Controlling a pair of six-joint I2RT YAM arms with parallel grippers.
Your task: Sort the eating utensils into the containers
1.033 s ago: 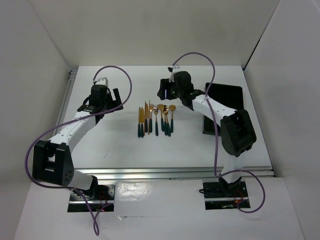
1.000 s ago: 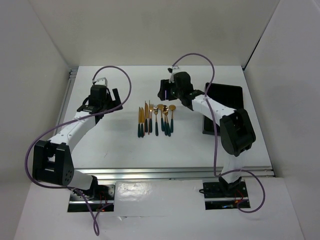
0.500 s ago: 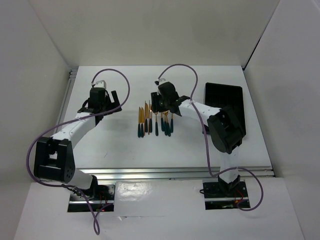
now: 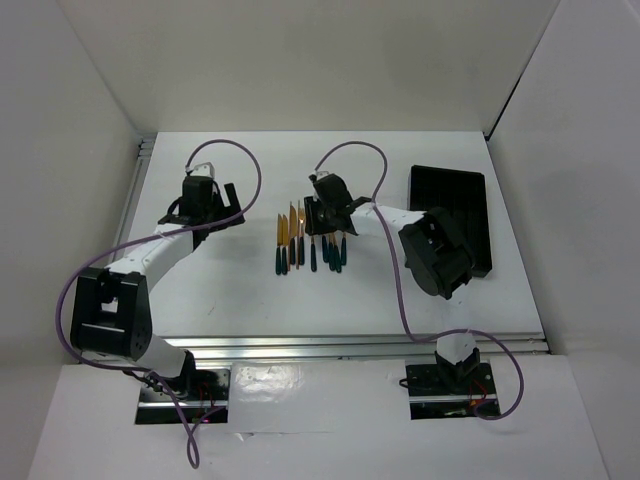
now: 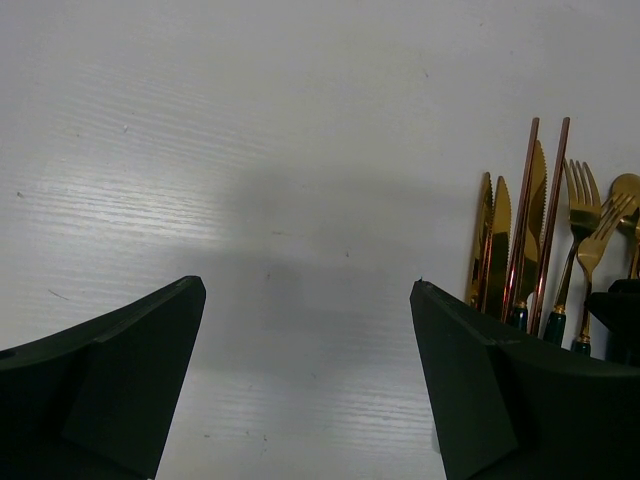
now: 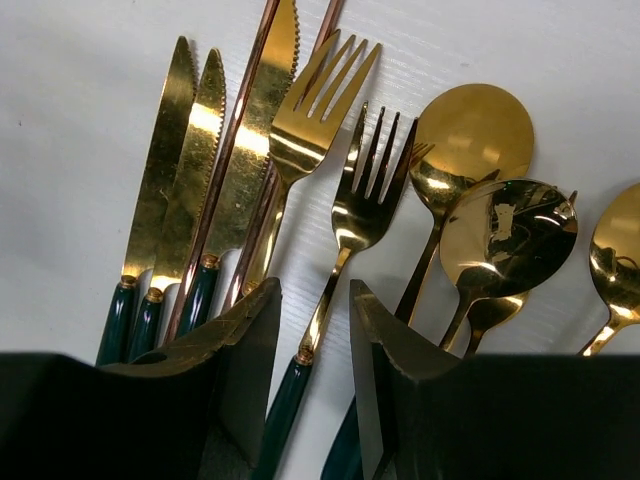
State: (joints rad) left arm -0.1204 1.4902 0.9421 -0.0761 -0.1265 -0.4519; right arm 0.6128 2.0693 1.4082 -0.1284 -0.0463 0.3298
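Straddling a fork's handle, the right gripper (image 6: 312,300) sits low over the row of utensils (image 4: 311,237) on the white table (image 4: 220,290).
At the left, the left gripper (image 5: 302,290) hangs above the table, jaws spread wide with nothing between them. Right of it lie three knives (image 6: 200,170), two copper sticks (image 5: 525,200), two forks (image 6: 365,200) and several spoons (image 6: 475,130). The right gripper's jaws stand partly open, a gap showing on each side of the handle. The black tray (image 4: 465,200) lies well apart, far right.
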